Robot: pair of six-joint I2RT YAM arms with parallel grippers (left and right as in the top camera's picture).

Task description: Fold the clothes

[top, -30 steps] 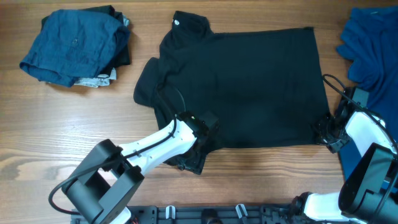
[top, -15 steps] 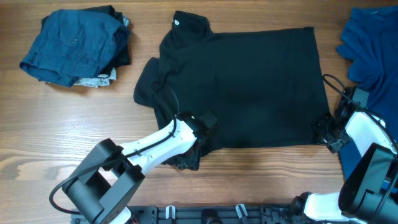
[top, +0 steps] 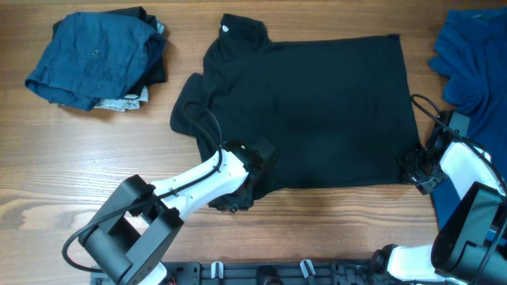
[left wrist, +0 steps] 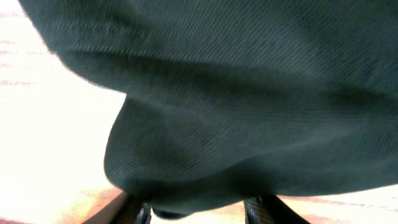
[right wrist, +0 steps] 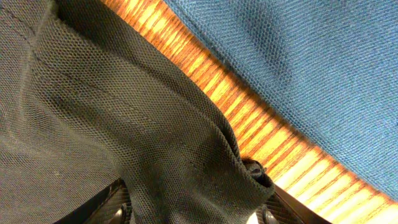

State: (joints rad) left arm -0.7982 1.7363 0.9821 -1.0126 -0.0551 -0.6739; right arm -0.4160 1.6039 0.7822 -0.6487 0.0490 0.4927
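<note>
Large black collared short-sleeved shirt lies flat on wooden surface. Your left jaws just narrowed around near sleeve; firm grip, cannot tell. Right jaws stand part open around hem corner. Lift seems next.

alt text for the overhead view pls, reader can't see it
A black collared shirt lies spread on a wooden table, the left arm reaching its lower left corner and the right arm its lower right corner. Dark blue clothes are heaped at upper left; a royal blue garment lies at the right edge.
</note>
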